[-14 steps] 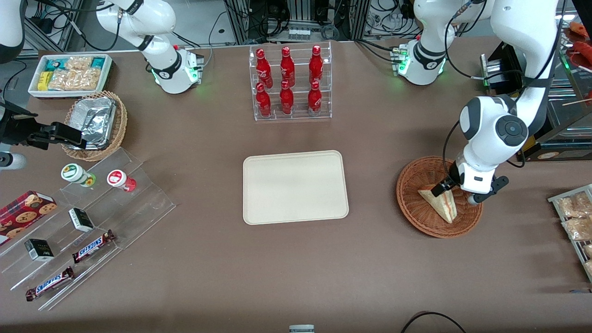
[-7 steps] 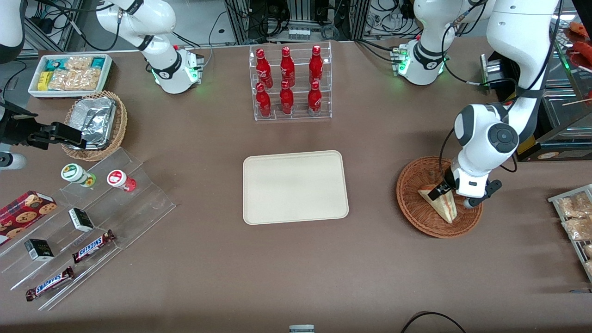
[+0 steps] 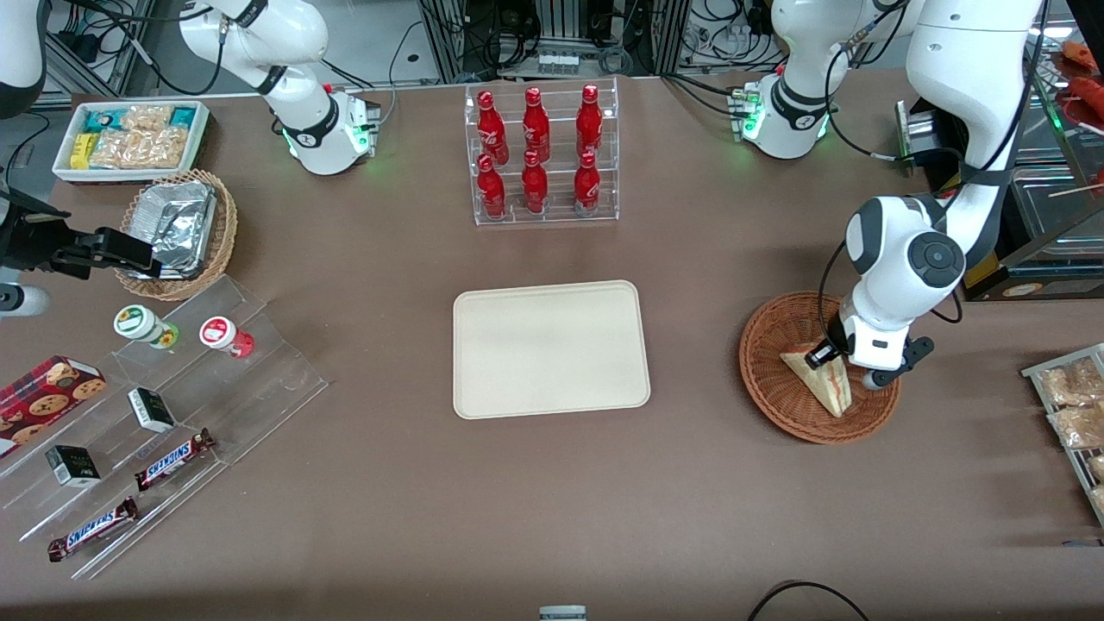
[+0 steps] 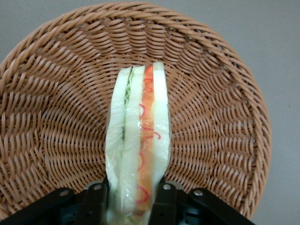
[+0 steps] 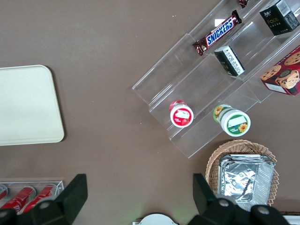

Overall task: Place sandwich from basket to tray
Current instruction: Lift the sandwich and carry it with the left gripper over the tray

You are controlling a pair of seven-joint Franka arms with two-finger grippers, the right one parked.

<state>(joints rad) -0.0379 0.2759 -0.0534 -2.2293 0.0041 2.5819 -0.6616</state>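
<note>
Centrally on the brown table (image 3: 552,483) lies the cream tray (image 3: 550,348), bare and flat. Farther from the front camera than the tray stands a clear rack of 6 red bottles (image 3: 540,155). Toward the parked arm's end of the table sit a white bin of snack packets (image 3: 131,138), a lighter wicker basket with a foil container (image 3: 177,231), and a clear stepped display (image 3: 172,414) carrying 2 small lidded cups, small dark boxes and 2 Snickers bars, with a cookie box (image 3: 47,395) beside it. At the working arm's end, packets of pale snacks (image 3: 1074,405) lie at the table's edge. Between the tray and the reddish-brown basket (image 3: 780,401) only bare tabletop shows.

The sandwich (image 3: 824,381) is in the basket, standing on edge with its cut face up, so the red-orange and green layers show clearly in the left wrist view (image 4: 139,150). The end effector (image 3: 830,355) is down inside the basket at the sandwich's wide end, the end farther from the front camera. Its 2 fingers (image 4: 95,206) press against the bread on either side, narrowed onto the wedge and gripping it. The sandwich's pointed end reaches toward the basket's (image 4: 220,93) rim nearer the front camera.
</note>
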